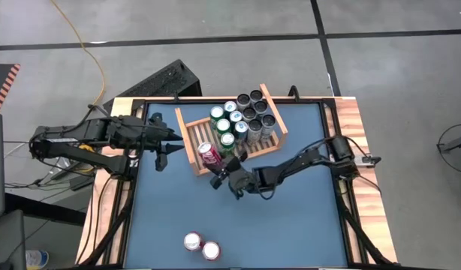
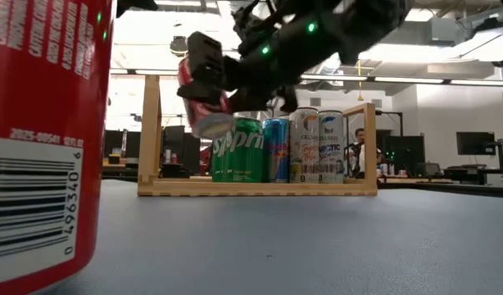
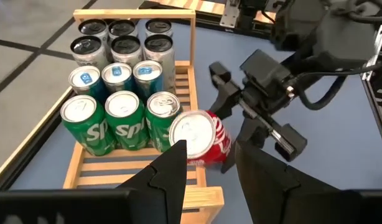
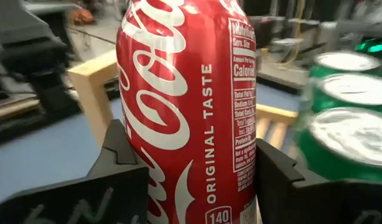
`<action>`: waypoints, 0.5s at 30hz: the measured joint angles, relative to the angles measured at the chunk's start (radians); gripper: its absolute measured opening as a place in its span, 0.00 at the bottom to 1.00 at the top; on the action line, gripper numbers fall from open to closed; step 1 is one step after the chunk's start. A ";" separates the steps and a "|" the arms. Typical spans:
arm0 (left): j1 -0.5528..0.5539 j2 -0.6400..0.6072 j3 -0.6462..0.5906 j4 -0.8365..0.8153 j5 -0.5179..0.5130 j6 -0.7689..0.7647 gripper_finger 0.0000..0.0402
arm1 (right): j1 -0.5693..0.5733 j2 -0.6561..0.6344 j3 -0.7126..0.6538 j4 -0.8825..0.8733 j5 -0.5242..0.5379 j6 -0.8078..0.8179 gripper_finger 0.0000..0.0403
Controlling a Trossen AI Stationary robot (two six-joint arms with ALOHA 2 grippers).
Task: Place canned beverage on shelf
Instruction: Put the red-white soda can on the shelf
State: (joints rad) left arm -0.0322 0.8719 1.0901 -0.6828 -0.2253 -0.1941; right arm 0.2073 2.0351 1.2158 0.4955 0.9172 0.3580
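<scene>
over the shelf's [image 1: 191, 142] near open end, the right gripper [image 1: 220, 169] pinches a red cola can [image 1: 209, 154] between its two fingers [image 4: 119, 165], one on each side of the can's body. the can is tilted and, in the low view, raised above the shelf's slatted base, just beside the green cans [image 1: 223, 124]. to the right of the green cans stand a row of blue-topped cans [image 1: 242, 120] and then black-topped cans [image 1: 254, 106], all upright in the shelf on the blue table [image 1: 290, 217]. the left gripper [image 1: 164, 145] waits beside the shelf's left board, fingers spread and holding nothing. two more red cans [image 1: 201, 245] stand at the table's near edge.
</scene>
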 joint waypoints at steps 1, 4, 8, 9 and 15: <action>0.000 0.000 0.000 0.000 0.000 -0.001 0.31 | -0.007 0.012 -0.006 0.035 -0.021 -0.007 0.38; 0.000 0.000 0.000 0.000 0.000 -0.002 0.31 | -0.023 0.078 -0.003 0.169 -0.050 -0.038 0.38; 0.000 0.001 0.000 0.000 -0.008 -0.003 0.31 | -0.041 0.160 0.011 0.324 -0.056 -0.122 0.38; 0.000 0.000 0.000 -0.001 -0.016 -0.004 0.31 | -0.044 0.172 0.015 0.350 -0.051 -0.121 0.38; 0.000 0.001 0.000 -0.012 -0.026 -0.011 0.31 | -0.067 0.252 0.045 0.414 -0.056 -0.132 0.38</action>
State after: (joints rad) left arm -0.0322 0.8726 1.0901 -0.6952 -0.2509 -0.2054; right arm 0.1406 2.2871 1.2611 0.9092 0.8616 0.2264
